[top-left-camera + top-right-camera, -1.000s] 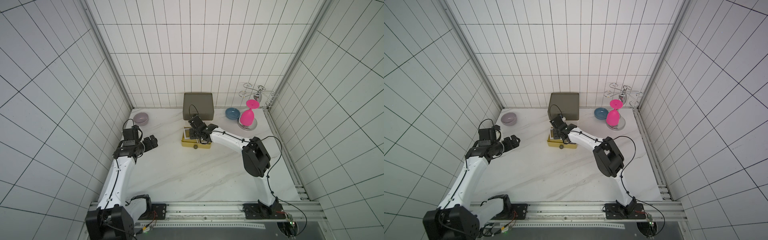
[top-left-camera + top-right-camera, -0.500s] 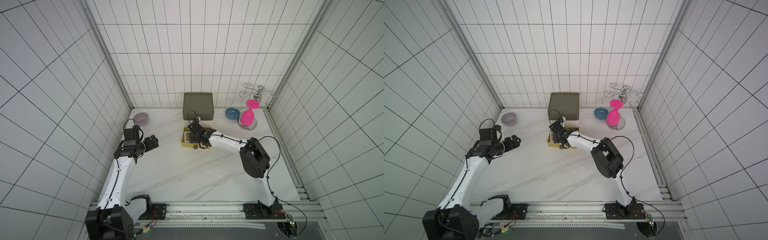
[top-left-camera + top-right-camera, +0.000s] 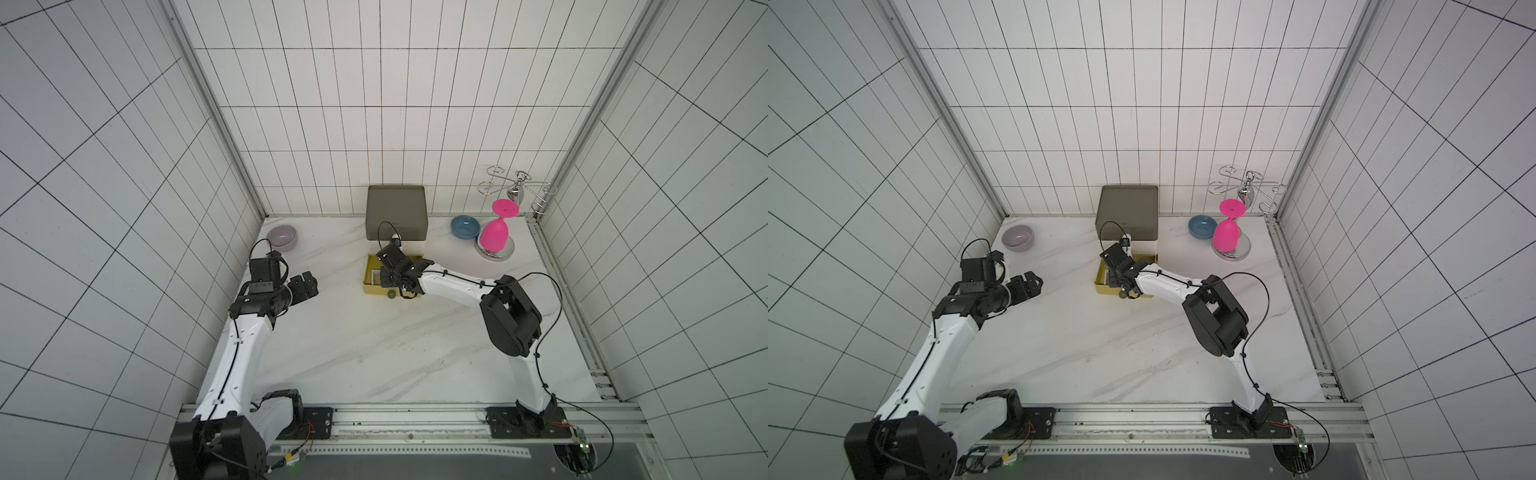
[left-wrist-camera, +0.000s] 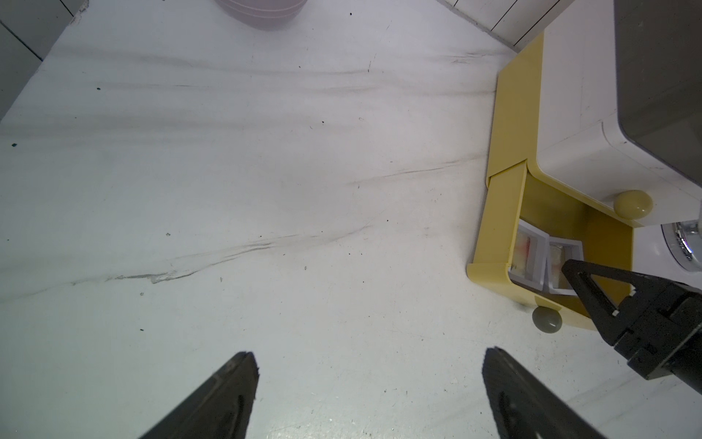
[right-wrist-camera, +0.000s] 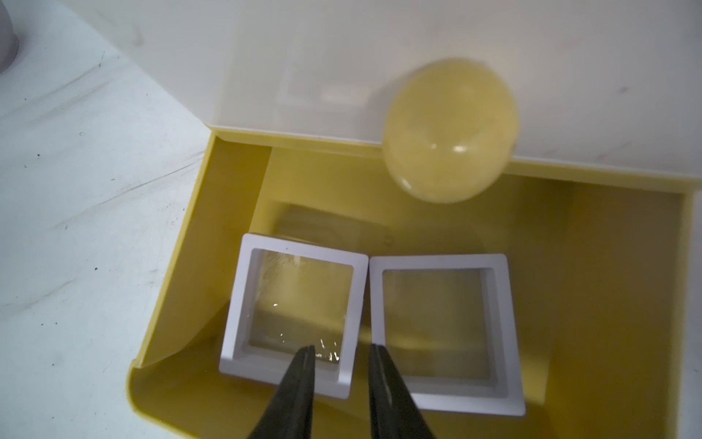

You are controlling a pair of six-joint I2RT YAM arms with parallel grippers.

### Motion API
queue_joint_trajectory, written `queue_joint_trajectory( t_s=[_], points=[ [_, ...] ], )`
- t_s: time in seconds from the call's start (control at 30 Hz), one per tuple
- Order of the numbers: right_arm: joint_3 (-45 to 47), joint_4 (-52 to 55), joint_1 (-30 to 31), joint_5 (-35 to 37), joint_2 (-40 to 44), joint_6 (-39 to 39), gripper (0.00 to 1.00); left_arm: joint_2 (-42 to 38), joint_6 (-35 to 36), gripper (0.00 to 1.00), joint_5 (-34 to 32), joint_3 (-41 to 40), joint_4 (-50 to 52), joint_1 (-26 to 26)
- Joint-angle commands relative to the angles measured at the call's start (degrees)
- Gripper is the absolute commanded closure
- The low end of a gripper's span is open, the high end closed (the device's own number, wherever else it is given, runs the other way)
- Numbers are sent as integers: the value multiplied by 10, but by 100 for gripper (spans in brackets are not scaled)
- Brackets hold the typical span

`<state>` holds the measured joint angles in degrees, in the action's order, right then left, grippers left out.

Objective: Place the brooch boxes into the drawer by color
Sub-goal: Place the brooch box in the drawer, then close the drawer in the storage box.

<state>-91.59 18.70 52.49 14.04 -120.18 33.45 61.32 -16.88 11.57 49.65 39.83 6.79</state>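
Note:
The drawer point(image 3: 396, 212) stands at the back centre, with its dark top tier and white middle tier pushed in. Its yellow bottom tier point(image 5: 190, 266) is pulled out. Two pale white brooch boxes point(image 5: 300, 300) point(image 5: 440, 315) lie flat side by side inside it, also seen in the left wrist view point(image 4: 528, 254). My right gripper point(image 5: 342, 346) hangs over the yellow tier point(image 3: 366, 274), slightly open, its fingers either side of one box's inner edge without pinching it. My left gripper point(image 3: 307, 284) point(image 4: 369, 352) hovers wide open and empty over bare table to the left.
A lilac bowl point(image 3: 282, 237) sits at the back left. A blue bowl point(image 3: 465, 226) and an upturned pink goblet point(image 3: 494, 237) on a chrome rack point(image 3: 517, 191) stand at the back right. The white tier's round knob point(image 5: 450, 129) juts out over the yellow tier.
My right gripper has come down a little over the yellow tier and its jaws have parted from shut. The left arm has hardly moved.

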Motion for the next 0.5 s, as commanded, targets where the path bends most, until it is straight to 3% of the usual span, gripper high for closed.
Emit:
queue_joint_trajectory(
  t_s=[0.0,0.27,0.33,0.4,0.47],
  points=[
    [23,-17,1,-3,54,-14,64,-11,9,3,-9,-4,-14,-3],
    [141,-45,-12,-12,215,-30,63,-10,11,4,-12,-4,-13,-4],
    [198,-54,-29,-34,258,-16,73,-11,11,4,-11,-4,-14,-5],
    [255,-62,-49,-69,296,-4,95,-10,11,3,-10,-4,-14,-5],
    [310,-73,-68,-111,325,18,100,-9,12,3,-6,-4,-16,-5]
  ],
)
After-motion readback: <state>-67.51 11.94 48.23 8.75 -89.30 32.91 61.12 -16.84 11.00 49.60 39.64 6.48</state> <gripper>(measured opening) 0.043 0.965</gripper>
